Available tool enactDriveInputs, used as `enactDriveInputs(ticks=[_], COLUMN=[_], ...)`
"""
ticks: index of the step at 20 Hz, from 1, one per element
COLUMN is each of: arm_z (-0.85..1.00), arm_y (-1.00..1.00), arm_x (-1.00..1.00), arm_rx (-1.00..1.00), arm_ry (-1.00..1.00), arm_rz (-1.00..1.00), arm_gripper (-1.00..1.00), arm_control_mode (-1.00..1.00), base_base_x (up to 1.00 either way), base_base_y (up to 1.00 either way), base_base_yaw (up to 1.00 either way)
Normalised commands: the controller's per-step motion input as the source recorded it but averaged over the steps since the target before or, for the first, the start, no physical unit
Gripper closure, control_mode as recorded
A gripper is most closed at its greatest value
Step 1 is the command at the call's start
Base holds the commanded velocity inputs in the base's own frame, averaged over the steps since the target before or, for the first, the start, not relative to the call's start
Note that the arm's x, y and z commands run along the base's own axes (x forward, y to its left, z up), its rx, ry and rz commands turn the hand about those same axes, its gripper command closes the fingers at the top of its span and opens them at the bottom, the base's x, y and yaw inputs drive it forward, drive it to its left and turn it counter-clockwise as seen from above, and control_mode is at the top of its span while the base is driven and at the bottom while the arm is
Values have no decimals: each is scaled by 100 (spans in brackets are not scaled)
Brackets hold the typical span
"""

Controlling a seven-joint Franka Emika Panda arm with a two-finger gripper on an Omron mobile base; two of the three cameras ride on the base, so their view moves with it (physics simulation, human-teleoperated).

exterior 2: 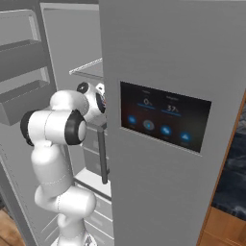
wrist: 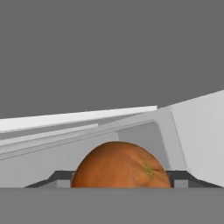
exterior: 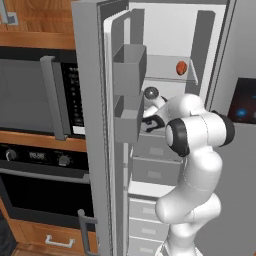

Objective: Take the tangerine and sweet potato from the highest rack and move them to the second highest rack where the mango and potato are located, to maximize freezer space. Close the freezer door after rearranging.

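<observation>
In the hand view a round orange tangerine [wrist: 118, 166] with a small greenish stem spot sits between my gripper's [wrist: 120, 180] dark fingertips [wrist: 59, 178], which press on its two sides. My arm reaches into the open freezer [exterior: 170, 30], just under the highest rack [exterior: 162, 65], a thin flat plate. On that rack lies a small reddish-orange lump [exterior: 181, 68], which I take for the sweet potato. The freezer door [exterior: 92, 125] stands open at the left, and its bins [exterior: 129, 70] cover my hand. My arm hides the second highest rack and the mango.
Grey drawers [exterior: 155, 170] fill the freezer below my arm. The other door, with its blue-lit dispenser panel [exterior 2: 166, 120], blocks the right side. A wall oven [exterior: 35, 95] and wooden cabinets stand left of the open door.
</observation>
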Motion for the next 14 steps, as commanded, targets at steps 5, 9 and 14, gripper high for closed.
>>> enactDriveInputs(ticks=[5,9,14], arm_z=[-51,-23,-6], arm_y=[0,0,0], arm_x=[-1,-23,-65], arm_rx=[0,0,3], arm_ry=[0,0,-7], arm_rz=[0,0,0], arm_gripper=[-100,-100,-100], arm_control_mode=[-100,-100,-100], base_base_x=[0,0,0], base_base_y=[0,0,0], base_base_yaw=[0,0,0])
